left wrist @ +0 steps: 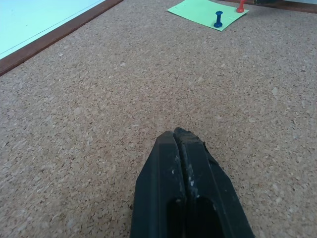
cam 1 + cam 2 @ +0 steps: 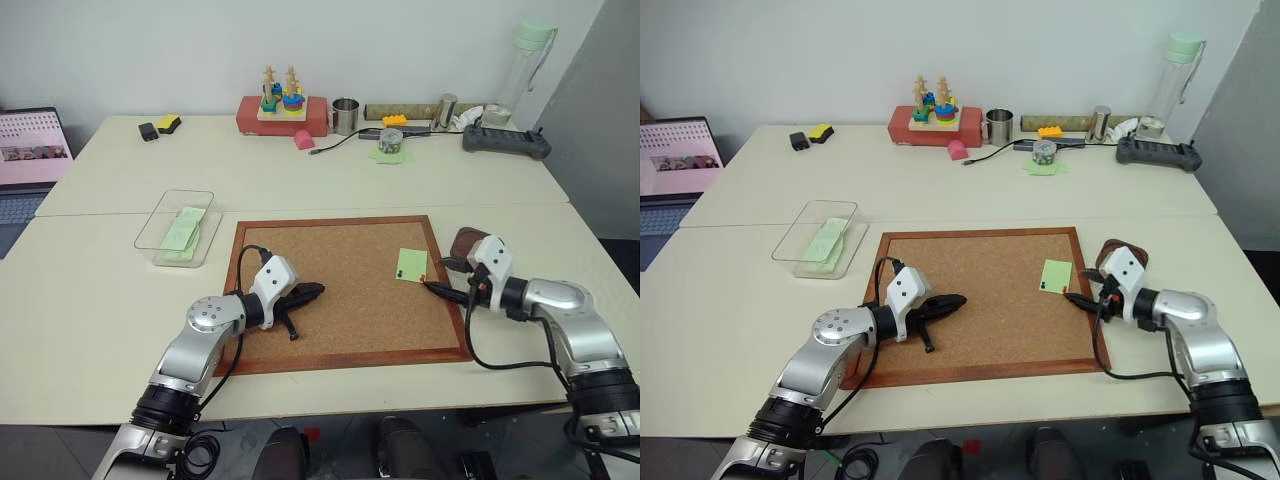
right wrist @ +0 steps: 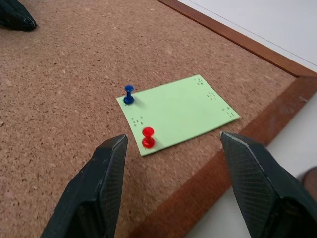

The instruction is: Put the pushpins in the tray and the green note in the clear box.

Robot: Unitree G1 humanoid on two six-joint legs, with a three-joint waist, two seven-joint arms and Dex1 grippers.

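Observation:
The green note point(image 3: 178, 111) lies flat on the cork board near its right edge. A blue pushpin point(image 3: 129, 94) and a red pushpin point(image 3: 147, 137) stand in two of its corners. My right gripper point(image 3: 173, 137) is open just short of the note, its fingers spread to either side of the red pin without touching it. The dark brown tray point(image 2: 466, 242) sits on the table beyond the board's right frame, partly behind my right wrist. The clear box point(image 2: 160, 225) stands left of the board with a green sheet point(image 2: 183, 232) inside. My left gripper point(image 1: 176, 136) rests shut and empty on the cork.
The cork board point(image 2: 340, 290) has a raised reddish frame. Along the far table edge stand a red block with stacking toys point(image 2: 282, 112), a metal cup point(image 2: 345, 115), a small jar on wrinkled green paper point(image 2: 390, 148), a power strip point(image 2: 505, 140) and a bottle point(image 2: 525, 65). A laptop point(image 2: 30, 150) is at the far left.

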